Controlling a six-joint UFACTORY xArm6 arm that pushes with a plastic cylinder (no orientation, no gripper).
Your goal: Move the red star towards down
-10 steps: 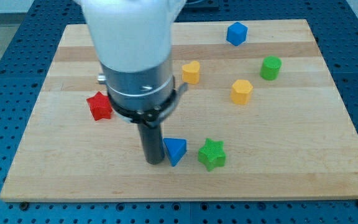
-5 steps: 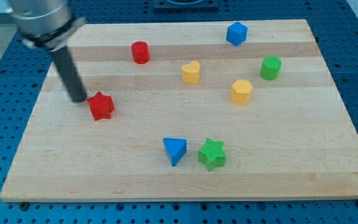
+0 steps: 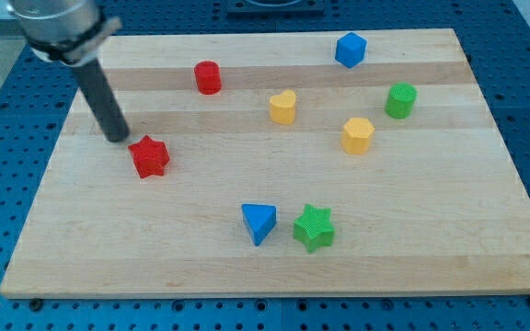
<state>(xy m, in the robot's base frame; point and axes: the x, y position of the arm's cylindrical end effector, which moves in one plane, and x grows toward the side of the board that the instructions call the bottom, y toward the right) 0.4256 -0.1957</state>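
Because the red star (image 3: 149, 156) is to go toward the view's bottom, my tip (image 3: 117, 138) is sitting at about 10 o'clock of it, just beside its upper-left point; contact cannot be confirmed. No pincer is fitted to the rod, so nothing is being grasped. The star is lying at the board's (image 3: 486, 230) left-centre, with bare wood showing at its 6 o'clock. From this offset a straight push is likely risking drift rightward, so the tip probably wants to be nearer 12 o'clock. The red cylinder (image 3: 208, 77) is standing well apart at 1 o'clock.
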